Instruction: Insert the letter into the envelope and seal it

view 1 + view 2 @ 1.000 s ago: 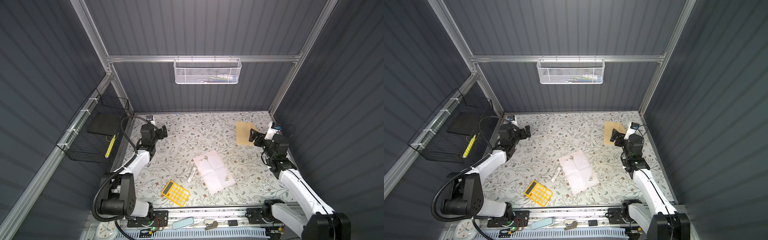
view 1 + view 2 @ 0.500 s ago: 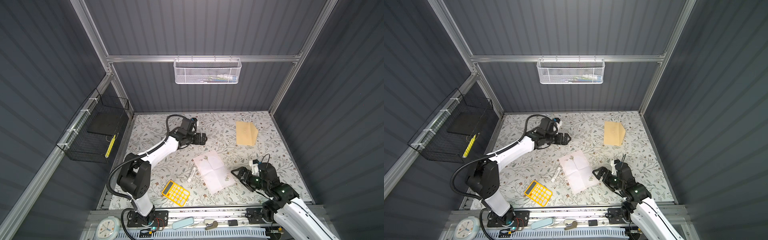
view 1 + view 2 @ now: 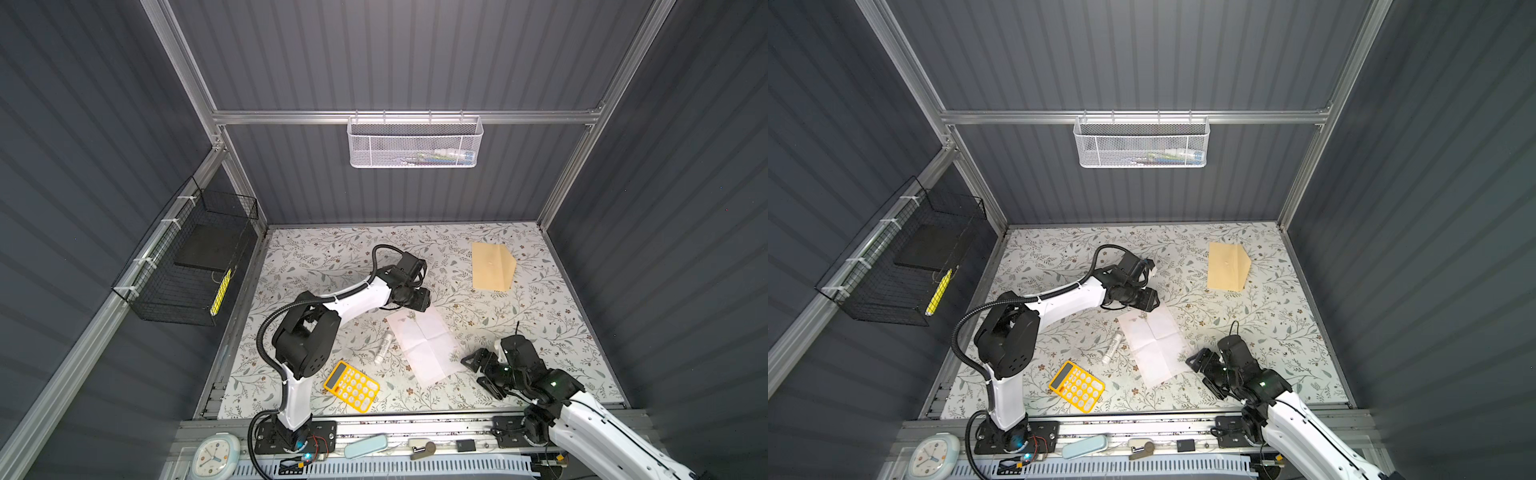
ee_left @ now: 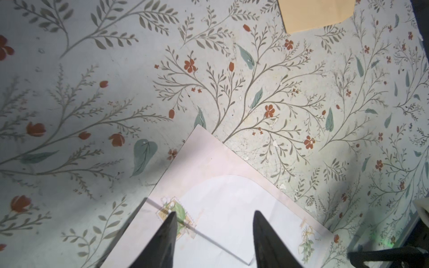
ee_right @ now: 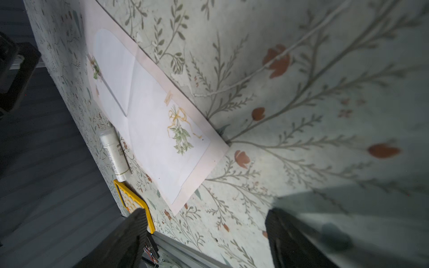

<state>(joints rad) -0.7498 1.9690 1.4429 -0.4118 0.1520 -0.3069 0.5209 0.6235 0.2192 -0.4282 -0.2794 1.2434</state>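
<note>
The letter [image 3: 424,345] [image 3: 1154,345], a creased white sheet, lies flat on the floral table near the middle. My left gripper [image 3: 420,308] [image 3: 1149,308] is at its far edge. In the left wrist view its gripper [image 4: 214,212] is open, both fingertips [image 4: 171,222] over the letter [image 4: 220,185], nothing pinched. The tan envelope [image 3: 492,266] [image 3: 1228,267] [image 4: 315,14] lies at the far right, flap open. My right gripper [image 3: 478,372] [image 3: 1204,374] [image 5: 206,211] hovers open and empty just right of the letter's [image 5: 151,104] near corner.
A white glue stick [image 3: 383,349] [image 5: 115,153] lies along the letter's left edge. A yellow calculator [image 3: 351,386] [image 5: 132,199] sits at the front. A black wire basket [image 3: 187,270] hangs on the left wall, a white mesh basket [image 3: 415,143] on the back wall.
The left arm swung from the far left corner to the letter's far edge. The right arm came from beside the envelope down to the letter's near right corner. Left jaws narrowed.
</note>
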